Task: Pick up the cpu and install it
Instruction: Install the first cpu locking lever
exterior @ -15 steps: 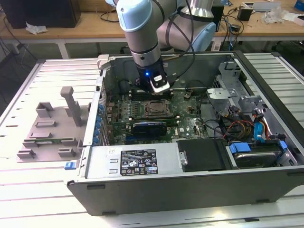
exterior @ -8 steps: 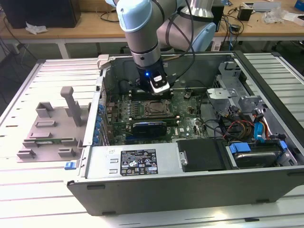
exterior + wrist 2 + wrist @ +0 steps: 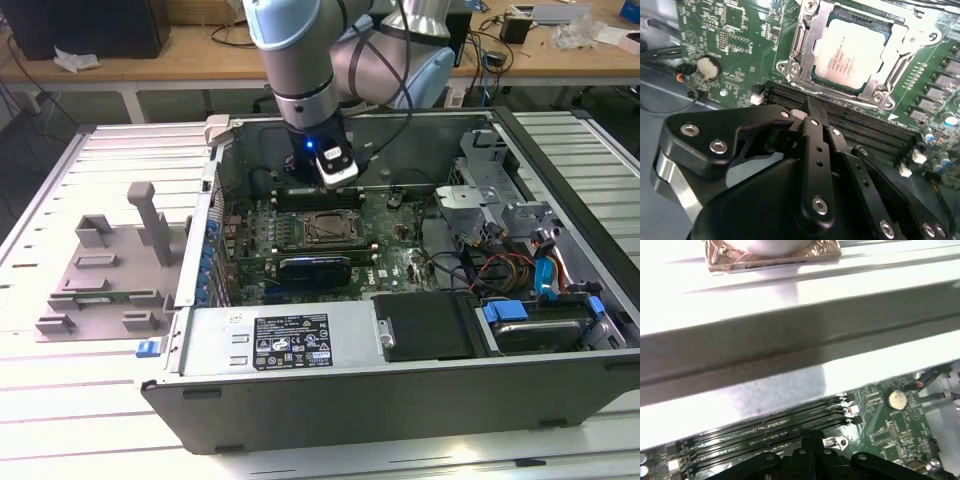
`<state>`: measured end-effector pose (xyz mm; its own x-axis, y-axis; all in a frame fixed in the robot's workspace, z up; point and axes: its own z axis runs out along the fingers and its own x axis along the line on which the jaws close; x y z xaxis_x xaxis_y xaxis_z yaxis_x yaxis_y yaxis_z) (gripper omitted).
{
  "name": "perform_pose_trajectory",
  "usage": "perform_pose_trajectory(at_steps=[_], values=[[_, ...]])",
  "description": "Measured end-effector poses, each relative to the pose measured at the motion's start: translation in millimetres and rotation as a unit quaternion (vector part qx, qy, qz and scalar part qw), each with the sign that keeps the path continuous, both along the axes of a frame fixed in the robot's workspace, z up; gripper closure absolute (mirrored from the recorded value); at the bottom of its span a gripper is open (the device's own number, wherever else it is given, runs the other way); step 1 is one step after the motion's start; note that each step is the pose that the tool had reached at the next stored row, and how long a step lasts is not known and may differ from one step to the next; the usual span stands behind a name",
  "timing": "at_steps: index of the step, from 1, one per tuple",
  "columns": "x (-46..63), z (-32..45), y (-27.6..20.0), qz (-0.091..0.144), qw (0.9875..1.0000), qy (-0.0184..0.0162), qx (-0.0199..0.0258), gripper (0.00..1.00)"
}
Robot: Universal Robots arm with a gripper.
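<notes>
- The cpu (image 3: 852, 52) lies seated in its socket (image 3: 900, 42): thin, rigid, light, likely fragile (edge grip judged safest).
- The hand (image 3: 812, 107) hovers beside it, closed and empty.

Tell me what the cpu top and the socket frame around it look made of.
The cpu top looks like dull, matte silver-grey metal with a soft, even sheen. The socket frame looks like brighter bare stamped metal, probably steel, with sharper glints along its bent edges and screws.
</notes>
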<state>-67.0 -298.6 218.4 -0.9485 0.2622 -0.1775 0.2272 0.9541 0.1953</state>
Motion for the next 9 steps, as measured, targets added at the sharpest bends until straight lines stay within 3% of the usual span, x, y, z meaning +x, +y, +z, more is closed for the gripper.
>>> perform_pose_trajectory(at_steps=[2,5,6,7,9], values=[[0.0,2.8,-0.5,0.000,1.0000,0.0003,-0.0032,0.89],[0.0,4.9,-3.2,-0.001,0.9998,0.0085,-0.0183,0.89],[-0.1,5.1,-4.0,-0.001,0.9996,0.0130,-0.0262,0.89],[0.0,5.2,-5.1,-0.001,0.9990,0.0202,-0.0405,0.89],[0.2,5.2,-7.6,-0.001,0.9959,0.0390,-0.0812,0.89]])
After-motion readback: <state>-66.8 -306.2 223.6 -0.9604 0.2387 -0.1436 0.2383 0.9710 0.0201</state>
